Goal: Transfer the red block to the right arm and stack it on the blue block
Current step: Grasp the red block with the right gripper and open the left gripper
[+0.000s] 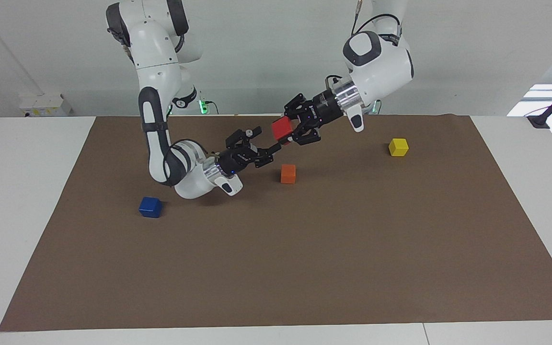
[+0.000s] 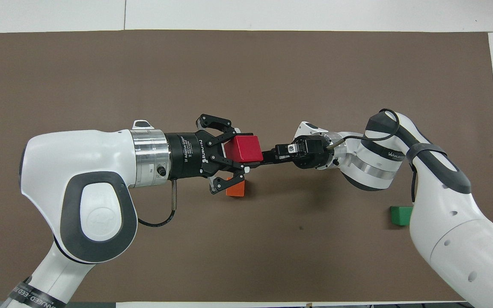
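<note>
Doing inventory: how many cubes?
5: red block held by left gripper, right gripper at it; orange cube mid-mat; yellow cube toward left arm's end; blue block, green cube toward right arm's end.

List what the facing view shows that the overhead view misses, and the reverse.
Facing view only: the blue block and a yellow block on the mat. Overhead view only: a green block, partly hidden by the right arm. Both: the left gripper holding the red block in the air, the right gripper at the red block, and the orange block below.
</note>
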